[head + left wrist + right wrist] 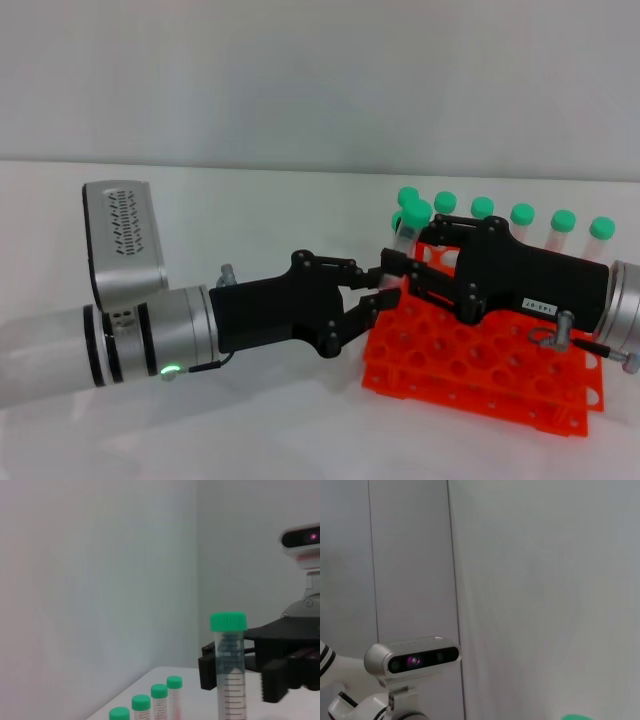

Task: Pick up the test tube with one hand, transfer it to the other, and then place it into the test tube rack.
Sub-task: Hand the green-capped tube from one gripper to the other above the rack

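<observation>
White wall behind; test tube (229,672) upright, green cap uppermost.

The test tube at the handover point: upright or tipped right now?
Upright. The test tube stands vertical with its green cap on top, between the left gripper and right gripper, above the test tube rack.

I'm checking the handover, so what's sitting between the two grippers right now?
In the head view, the test tube stands upright between the left gripper and the right gripper, above the orange rack. Nothing else lies between them.
</observation>
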You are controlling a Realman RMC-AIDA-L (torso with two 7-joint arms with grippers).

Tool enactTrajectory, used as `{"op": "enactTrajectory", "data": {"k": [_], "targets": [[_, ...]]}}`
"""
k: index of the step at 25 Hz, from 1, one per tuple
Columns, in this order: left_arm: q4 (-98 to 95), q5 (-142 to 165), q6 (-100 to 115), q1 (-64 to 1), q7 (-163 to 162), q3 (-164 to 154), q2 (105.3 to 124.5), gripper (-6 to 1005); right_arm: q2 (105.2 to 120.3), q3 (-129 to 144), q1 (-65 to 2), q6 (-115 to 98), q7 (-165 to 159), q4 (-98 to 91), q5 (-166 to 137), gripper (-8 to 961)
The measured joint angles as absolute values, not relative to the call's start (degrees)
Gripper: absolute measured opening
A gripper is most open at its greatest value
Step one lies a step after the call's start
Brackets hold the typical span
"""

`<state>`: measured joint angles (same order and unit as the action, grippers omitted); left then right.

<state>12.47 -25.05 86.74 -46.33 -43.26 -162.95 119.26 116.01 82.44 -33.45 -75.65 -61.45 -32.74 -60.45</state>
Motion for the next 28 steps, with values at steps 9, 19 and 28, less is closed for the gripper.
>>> {"op": "enactTrajectory", "data": {"k": [9, 19, 28], "targets": [[12.3, -25.0, 86.5, -46.7, -43.2, -162.9, 119.27, 230, 116.02, 84.3, -34.2, -72.5, -61.4, -33.3, -60.4, 304], [12.1, -25.4, 85.2, -46.7, -43.6, -162.9, 119.27, 235, 115.99, 84.9, -33.8, -71.4, -59.1, -33.3, -58.8, 222], [12.1, -25.4, 85.2, -46.0, -43.8, -163.0, 119.17, 239, 115.9, 84.8, -33.8, -71.4, -59.1, -33.3, -58.3, 194]]}}
